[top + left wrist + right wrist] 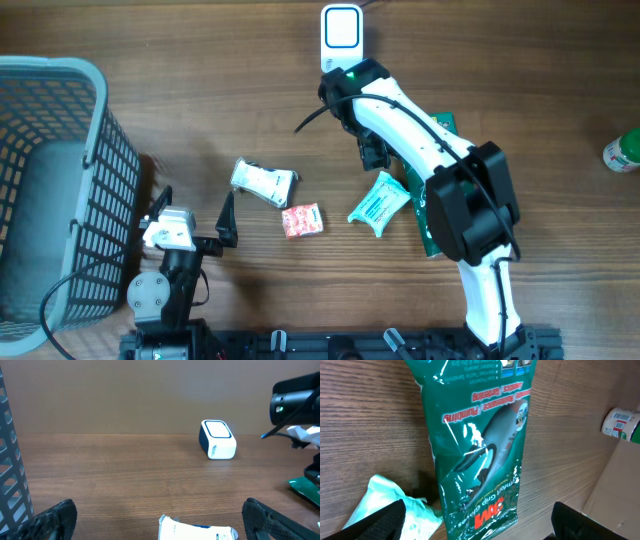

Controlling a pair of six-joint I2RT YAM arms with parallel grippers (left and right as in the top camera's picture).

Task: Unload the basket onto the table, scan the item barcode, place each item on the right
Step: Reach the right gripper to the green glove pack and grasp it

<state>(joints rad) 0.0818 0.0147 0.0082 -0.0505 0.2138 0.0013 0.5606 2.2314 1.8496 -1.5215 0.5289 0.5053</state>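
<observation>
The white barcode scanner [341,30] [217,440] stands at the far middle of the table. A green glove package [480,445] [440,128] lies flat, largely under my right arm. My right gripper [480,530] [376,158] hovers open over that package, one finger [380,522] by a teal packet [390,505] [380,203]. Nothing is gripped. My left gripper [160,527] [195,215] stands wide open near the front left, with a white packet [197,532] [264,183] just beyond its fingertips.
A small red packet [302,220] lies between the white and teal ones. A grey mesh basket [60,180] [10,485] fills the left side. A green-and-white bottle [622,150] [621,424] lies at the right edge.
</observation>
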